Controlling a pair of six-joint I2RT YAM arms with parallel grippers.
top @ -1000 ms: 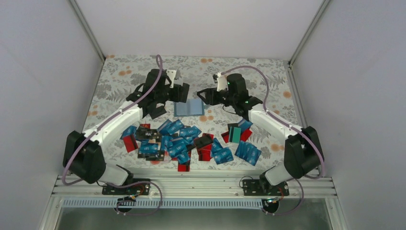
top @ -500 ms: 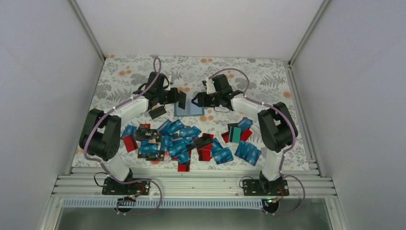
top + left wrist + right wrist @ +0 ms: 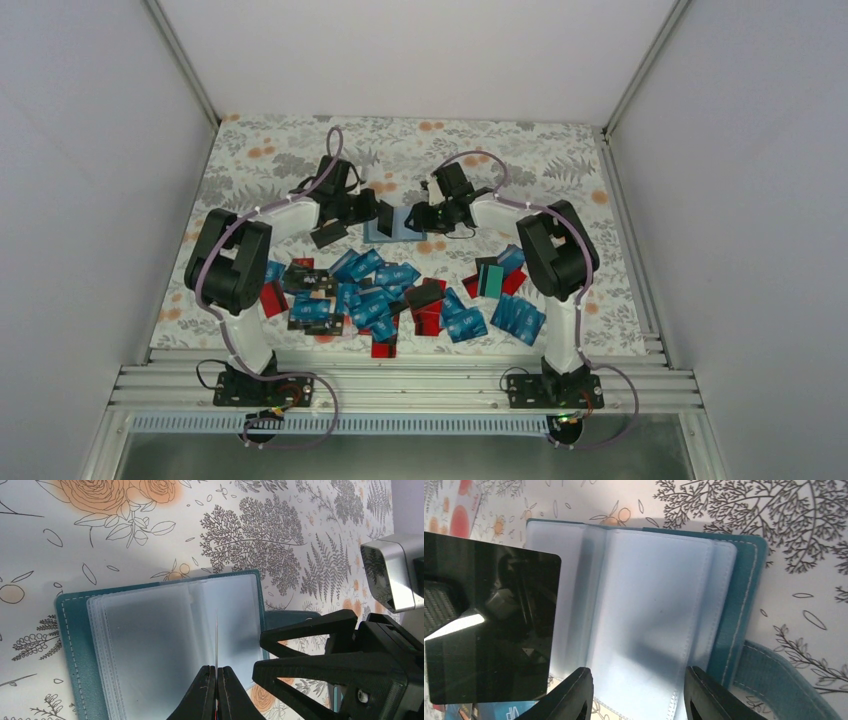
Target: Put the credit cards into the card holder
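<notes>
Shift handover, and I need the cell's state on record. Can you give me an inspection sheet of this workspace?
Surface: floral-print cloth, flat.
Job's things: card holder lying open, clear sleeves up; credit cards heaped nearer the bases; one black card held on edge over the holder.
Clutter: nothing seen.
Grippers: left gripper shut on the black card; right gripper open above the holder.
Cables: purple cables along both arms.
Surroundings: white walls, metal rail.

Plain white walls (image 3: 420,50), floral-patterned tabletop (image 3: 560,160)
</notes>
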